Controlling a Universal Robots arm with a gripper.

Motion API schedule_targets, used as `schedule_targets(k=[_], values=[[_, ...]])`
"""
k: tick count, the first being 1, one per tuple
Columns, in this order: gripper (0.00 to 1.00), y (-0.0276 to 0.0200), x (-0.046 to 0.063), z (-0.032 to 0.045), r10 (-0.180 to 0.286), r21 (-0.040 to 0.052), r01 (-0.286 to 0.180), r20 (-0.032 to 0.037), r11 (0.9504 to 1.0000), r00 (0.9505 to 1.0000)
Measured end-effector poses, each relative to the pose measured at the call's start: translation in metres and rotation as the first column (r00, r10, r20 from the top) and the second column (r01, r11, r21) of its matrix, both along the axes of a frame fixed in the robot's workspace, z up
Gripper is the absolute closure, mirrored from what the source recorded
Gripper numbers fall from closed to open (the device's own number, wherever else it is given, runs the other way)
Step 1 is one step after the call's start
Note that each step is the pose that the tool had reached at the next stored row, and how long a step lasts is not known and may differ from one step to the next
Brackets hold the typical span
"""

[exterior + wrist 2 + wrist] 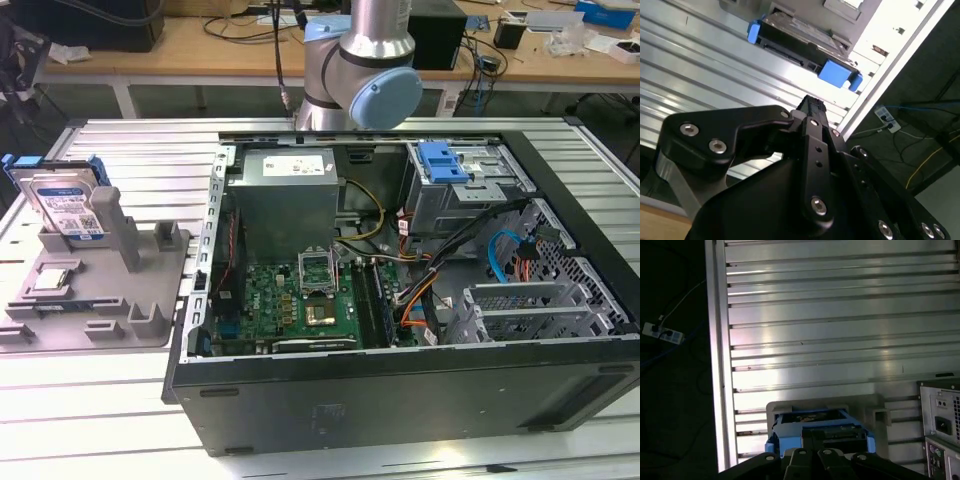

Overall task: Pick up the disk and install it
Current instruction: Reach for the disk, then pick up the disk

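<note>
**The disk (68, 200) in a grey fixture (110, 290), the gripper (810, 106) clear of it**

On the slatted metal worktop (90, 400), toward the exterior view's left: the fixture, with the disk in a slot at its far corner. Stands on edge, leans back a little, turns its white-and-blue label to the camera, with the blue carrier bracket (95, 165) around its sides. Touches nothing but the fixture. Sits outside the open computer case (400, 390), well apart from the drive cage (445, 165) with its blue latch at the case's far corner.

Across the middle and the exterior view's right of the worktop: the case, side panel off. Inside: green motherboard (300, 300), grey power supply (285, 195), orange and blue cables (505, 255) near the cage. Behind the case: the robot arm (360, 60), grey with pale blue joint caps, running up out of the picture.

In the second wrist view: the black gripper in the foreground, the disk (800, 40) beyond it and apart from it, bare worktop slats between the two. Holds nothing that can be seen. Is shut.

In the first wrist view: the disk (815, 421) edge-on in the fixture, blue bracket corners at either side, the case's rear panel near it. Past the worktop's edge: a white power strip (660, 332) on the dark floor.
</note>
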State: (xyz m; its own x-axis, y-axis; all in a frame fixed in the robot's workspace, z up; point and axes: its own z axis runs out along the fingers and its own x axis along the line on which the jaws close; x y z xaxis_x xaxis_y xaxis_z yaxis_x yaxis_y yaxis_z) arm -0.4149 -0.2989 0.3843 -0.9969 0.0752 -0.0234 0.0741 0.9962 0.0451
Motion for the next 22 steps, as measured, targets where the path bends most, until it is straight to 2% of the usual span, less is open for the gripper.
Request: schedule_targets(k=[14, 15, 18, 19, 20, 21, 22], values=[[0.89, 0.0, -0.0017, 0.0, 0.0, 0.0, 0.0, -0.0001, 1.0, 1.0], [0.89, -0.0001, -0.0018, 0.0001, 0.001, -0.0031, -0.001, -0.0008, 1.0, 1.0], [0.89, -0.0001, -0.0017, 0.0001, 0.009, -0.0047, -0.009, -0.0011, 0.9999, 1.0], [0.89, -0.0001, -0.0017, 0.0001, 0.018, -0.0047, -0.018, -0.0011, 0.9998, 0.9998], [0.89, -0.0002, -0.0017, 0.0, 0.063, -0.0046, -0.063, -0.001, 0.998, 0.998], [0.89, -0.0002, -0.0017, -0.0001, 0.105, -0.0046, -0.105, -0.0011, 0.9945, 0.9945], [0.89, -0.0002, -0.0017, -0.0004, 0.156, -0.0046, -0.156, -0.0017, 0.9877, 0.9877]])
